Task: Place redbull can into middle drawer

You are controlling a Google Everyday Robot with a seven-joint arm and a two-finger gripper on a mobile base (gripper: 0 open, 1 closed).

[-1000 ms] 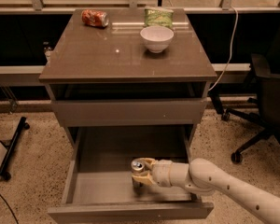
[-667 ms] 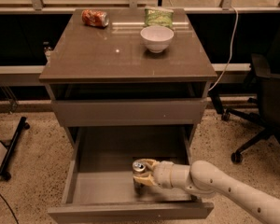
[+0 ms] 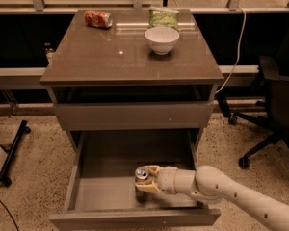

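The redbull can (image 3: 141,176) stands upright inside the open middle drawer (image 3: 96,196), right of the floor's middle, its shiny top showing. My gripper (image 3: 145,178) reaches in from the right on a white arm, and its cream fingers (image 3: 149,186) sit on either side of the can, opening. The can's base is at or just above the drawer floor; I cannot tell which.
On the cabinet top (image 3: 86,61) sit a white bowl (image 3: 162,39), a crushed orange-red can (image 3: 98,19) and a green bag (image 3: 163,17). A shut drawer front (image 3: 130,115) lies above the open drawer. An office chair (image 3: 274,114) stands to the right.
The gripper and the can have stayed in nearly the same place. The hold on the can has loosened.
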